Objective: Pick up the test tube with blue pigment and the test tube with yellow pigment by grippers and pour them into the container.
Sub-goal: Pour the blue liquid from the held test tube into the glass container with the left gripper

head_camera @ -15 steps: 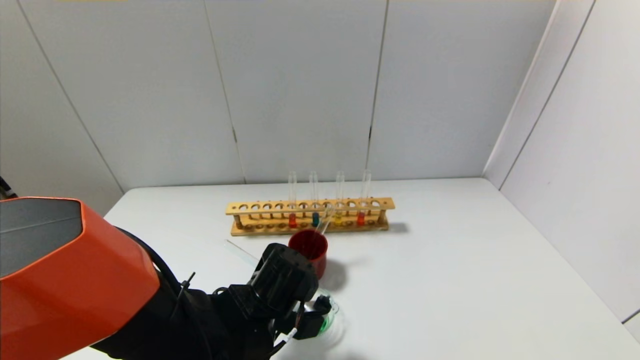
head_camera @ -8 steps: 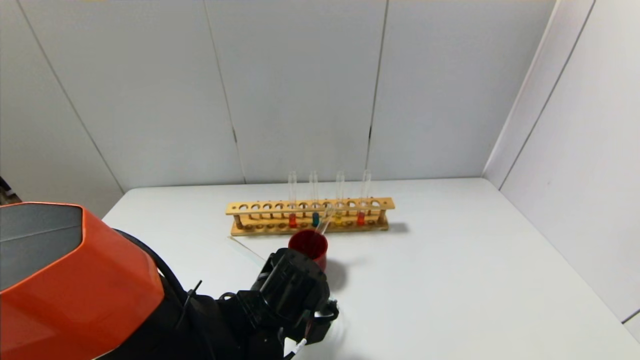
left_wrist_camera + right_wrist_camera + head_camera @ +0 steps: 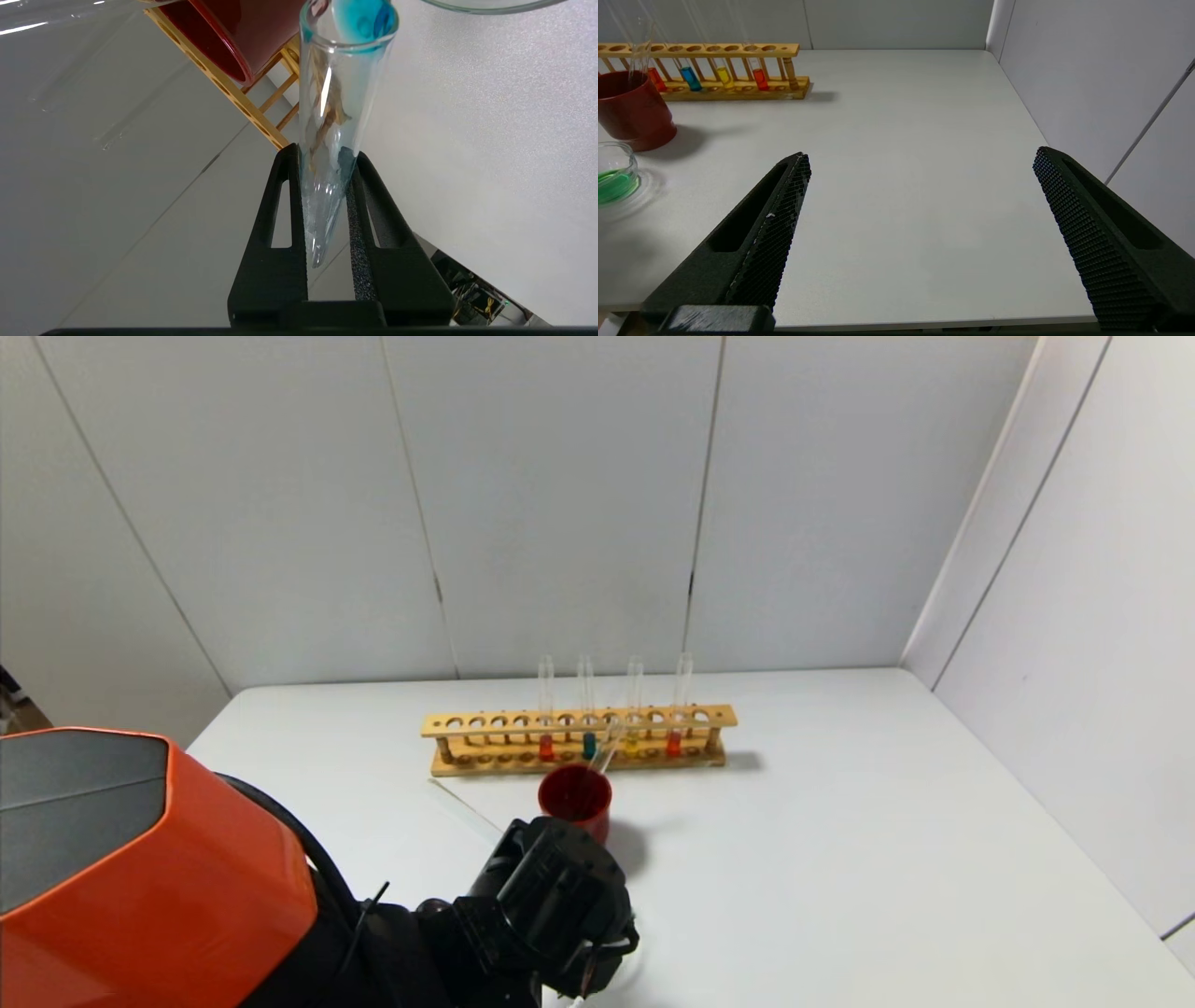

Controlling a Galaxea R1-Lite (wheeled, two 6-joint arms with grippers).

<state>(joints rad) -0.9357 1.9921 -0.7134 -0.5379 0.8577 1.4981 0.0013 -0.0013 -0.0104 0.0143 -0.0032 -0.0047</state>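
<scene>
left gripper [image 3: 327, 205] clamped on the test tube with blue pigment [image 3: 336, 116], tipped low at the table's near edge, blue film pooled at its mouth just beside the rim of the container [image 3: 614, 179]. container already green inside, so pouring judged nearly done. next: drain the last drops, then level the tube. right gripper [image 3: 920, 233] parked wide apart over bare table [image 3: 901, 140]. test tube with yellow pigment [image 3: 634, 714] upright in the wooden rack [image 3: 579, 739] behind the red cup [image 3: 575, 803].

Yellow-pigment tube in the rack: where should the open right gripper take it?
Grip the test tube with yellow pigment on its bare glass above the rack top rail, coming from the front. It stands upright, and the rack cages its lower part.
</scene>
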